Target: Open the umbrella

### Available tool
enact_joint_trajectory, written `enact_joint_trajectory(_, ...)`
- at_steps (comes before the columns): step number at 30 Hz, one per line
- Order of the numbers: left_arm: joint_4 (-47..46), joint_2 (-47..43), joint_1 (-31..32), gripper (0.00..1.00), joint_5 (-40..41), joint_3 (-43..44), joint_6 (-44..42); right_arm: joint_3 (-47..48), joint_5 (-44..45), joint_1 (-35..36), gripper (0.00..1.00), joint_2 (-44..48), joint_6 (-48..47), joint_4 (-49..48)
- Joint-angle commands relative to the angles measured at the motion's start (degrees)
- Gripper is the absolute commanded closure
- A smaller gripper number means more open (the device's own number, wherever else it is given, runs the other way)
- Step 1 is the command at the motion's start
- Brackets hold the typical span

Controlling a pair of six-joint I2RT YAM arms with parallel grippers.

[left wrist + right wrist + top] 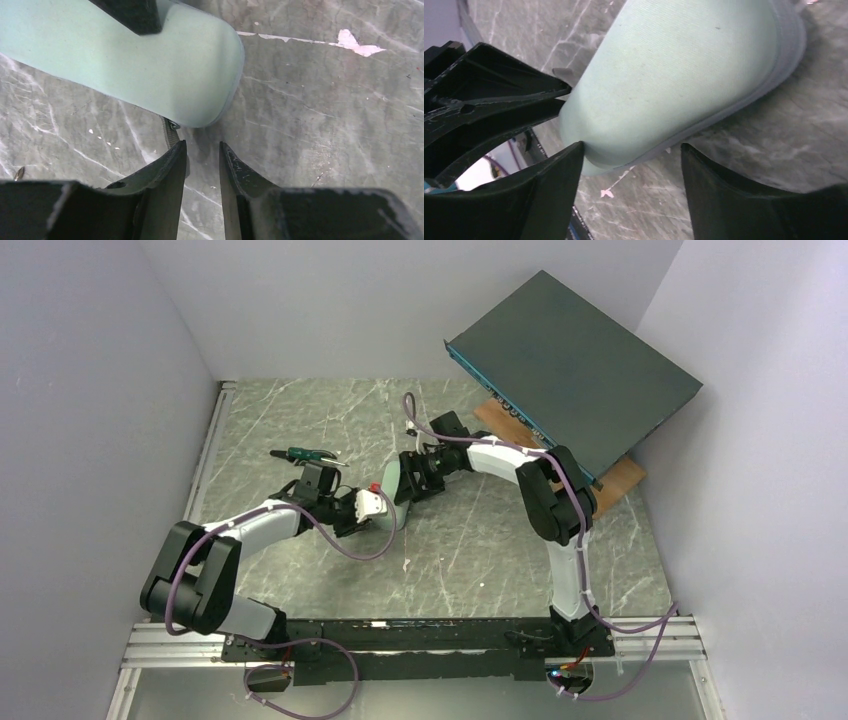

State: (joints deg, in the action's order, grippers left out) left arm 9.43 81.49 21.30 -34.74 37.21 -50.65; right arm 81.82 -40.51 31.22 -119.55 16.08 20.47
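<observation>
Umbrella fabric, shaft and handle are not showing in any view, so I cannot tell where the umbrella is lying. At the left of the marble-patterned table [480, 550], a green-handled tool [300, 453] (a screwdriver, by its look) is lying just beyond the left arm's wrist. The left gripper [202, 155] is reaching low over the table with its jaws standing narrow and bare tabletop showing between them. Its tips are pointing at a rounded end of a pale grey-green hard case [150, 65] and stopping just short of it. A small ribbed strap with a metal tab [170, 131] is poking out from under that end, just beside one fingertip. The case is lying flat mid-table, between the two grippers. From the right, the right gripper [631, 150] is straddling the case with its jaws wide. One fingertip is touching the case's fabric side and the other is standing just beside its grey rim. Far right, a dark-grey flat box [580, 370] is sitting tilted on a wooden board [625, 480].
</observation>
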Motion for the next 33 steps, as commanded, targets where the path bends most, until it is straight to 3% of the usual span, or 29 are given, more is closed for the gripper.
enact_joint_trajectory(1,-2.4,0.1,0.1,0.64,0.5,1.5,0.3,2.6,-2.5,-0.4,0.34,-2.6,-2.2,0.4)
enact_joint_trajectory(7,-2.9,0.5,0.7,0.63,1.1,1.6,1.2,0.4,-3.8,-1.8,0.58,-4.7,-6.1,1.5)
enact_joint_trajectory(12,-2.2,1.3,2.1,0.63,2.2,2.5,1.6,0.0,-4.4,-2.1,0.67,-5.9,-7.3,1.8)
enact_joint_trajectory(21,-0.7,5.6,3.0,0.63,6.5,6.8,4.8,-0.7,-5.1,-2.4,0.71,-5.8,-9.2,2.1)
enact_joint_trajectory(33,2.8,6.6,4.8,0.65,6.3,8.5,2.7,-2.1,-5.3,-2.7,0.73,-6.0,-9.0,0.3)
